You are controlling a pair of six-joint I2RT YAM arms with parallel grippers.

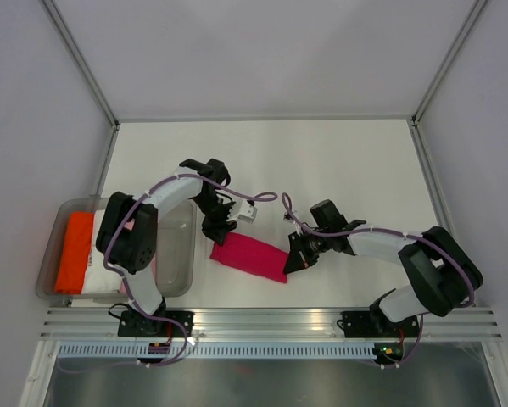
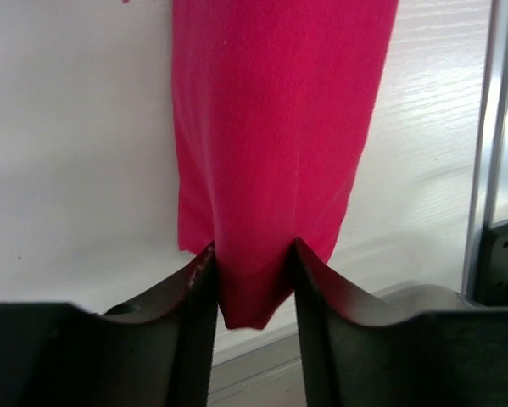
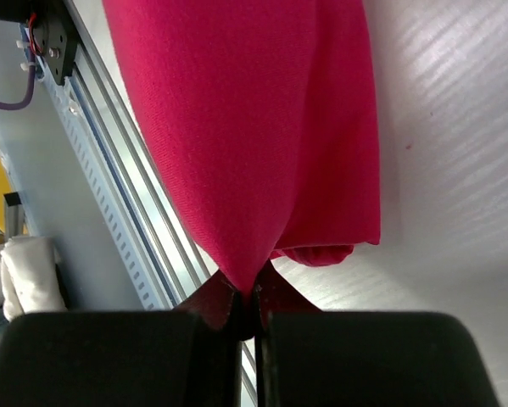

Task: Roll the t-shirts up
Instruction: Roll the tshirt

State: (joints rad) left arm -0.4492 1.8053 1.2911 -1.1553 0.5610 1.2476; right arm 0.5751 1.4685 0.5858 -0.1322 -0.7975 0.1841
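The magenta-red t-shirt [image 1: 249, 256] lies folded into a narrow band near the table's front edge. My left gripper [image 1: 217, 235] is at its left end, its jaws partly open around a thick fold of the cloth [image 2: 270, 127]. My right gripper [image 1: 294, 259] is at its right end, its jaws pinched tight on a thin edge of the same cloth [image 3: 245, 136]. An orange t-shirt [image 1: 74, 251] and white and pale pink cloth [image 1: 95, 254] lie in the bin at the left.
A clear plastic bin [image 1: 179, 254] stands at the left front with the other shirts. A slotted metal rail [image 1: 321, 318] runs along the near edge, just in front of the shirt. White walls and metal posts [image 1: 82, 61] enclose the table.
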